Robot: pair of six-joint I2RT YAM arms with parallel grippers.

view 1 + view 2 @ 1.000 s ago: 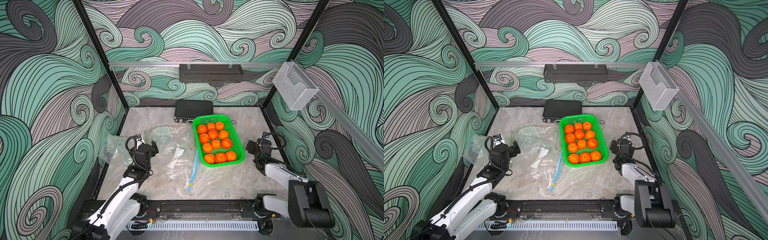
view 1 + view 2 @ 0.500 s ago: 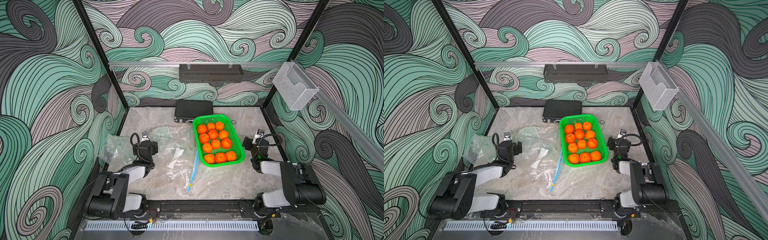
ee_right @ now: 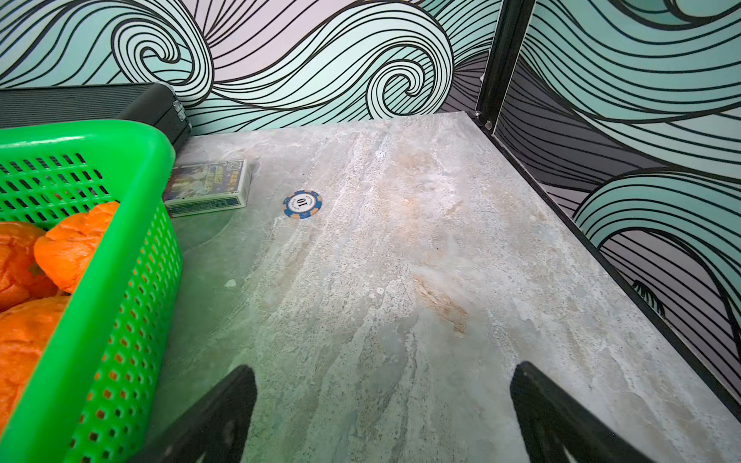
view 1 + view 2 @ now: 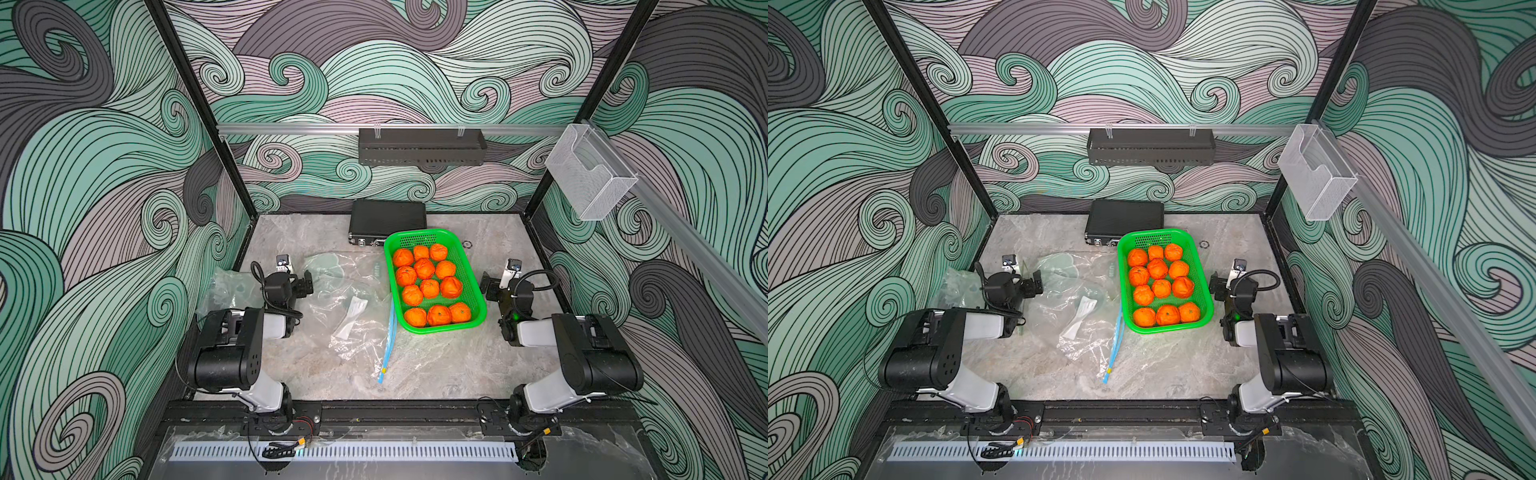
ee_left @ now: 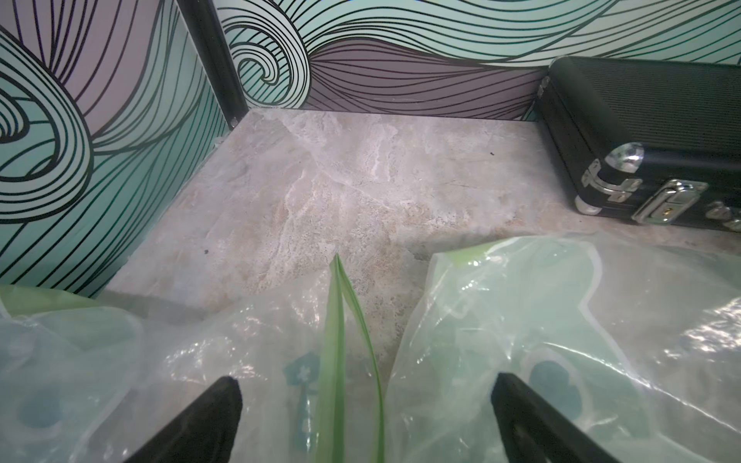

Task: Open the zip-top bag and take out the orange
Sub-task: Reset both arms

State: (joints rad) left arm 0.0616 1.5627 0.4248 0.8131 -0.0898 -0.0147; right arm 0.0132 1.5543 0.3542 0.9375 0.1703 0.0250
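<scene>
One chip (image 3: 302,204) reads "10" | card box (image 3: 208,188), zip-top bag (image 4: 360,336) print illegible

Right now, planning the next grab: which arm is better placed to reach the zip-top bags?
Left, most likely. The left gripper hangs open directly over the zip-top bags, while the right gripper, also open, is over bare table with the green basket between it and them.
</scene>
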